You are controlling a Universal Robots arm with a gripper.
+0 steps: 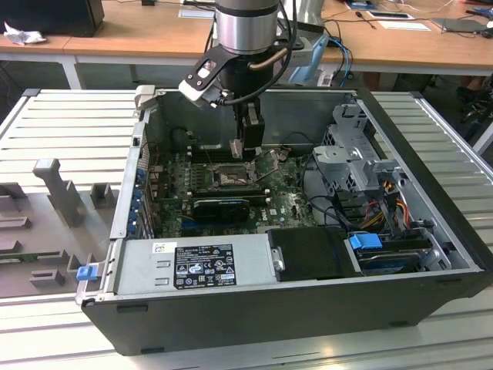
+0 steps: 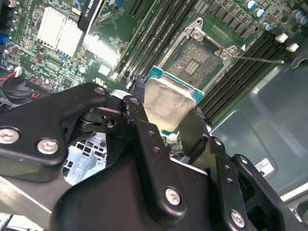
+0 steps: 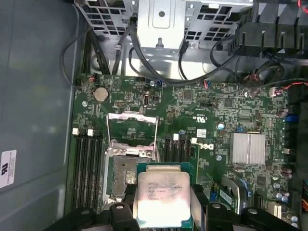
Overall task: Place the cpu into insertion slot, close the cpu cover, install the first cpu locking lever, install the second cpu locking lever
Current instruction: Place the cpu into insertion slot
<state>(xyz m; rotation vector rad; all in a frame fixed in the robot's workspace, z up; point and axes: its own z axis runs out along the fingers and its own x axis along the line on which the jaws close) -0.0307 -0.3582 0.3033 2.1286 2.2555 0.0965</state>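
My gripper (image 1: 244, 153) hangs inside the open computer case, shut on the cpu (image 1: 239, 148). In both wrist views the cpu (image 2: 166, 103) (image 3: 161, 195) is a silvery square chip on a green base, pinched by its edges between black fingers (image 2: 139, 103). It hovers a little above the green motherboard, partly overlapping one edge of the insertion slot (image 3: 124, 175) (image 2: 195, 60). The slot's dark contact field lies bare. The cpu cover (image 3: 132, 129) is swung open on the drive cage side of the slot. A thin locking lever (image 2: 262, 60) sticks out beside the slot.
Long black memory slots (image 3: 86, 166) flank the socket. A finned silver heatsink (image 3: 248, 148) and a black expansion card (image 1: 222, 206) lie nearby. The power supply (image 1: 196, 266), a drive cage (image 1: 354, 166) with cables and the case walls (image 1: 142, 146) hem the board in.
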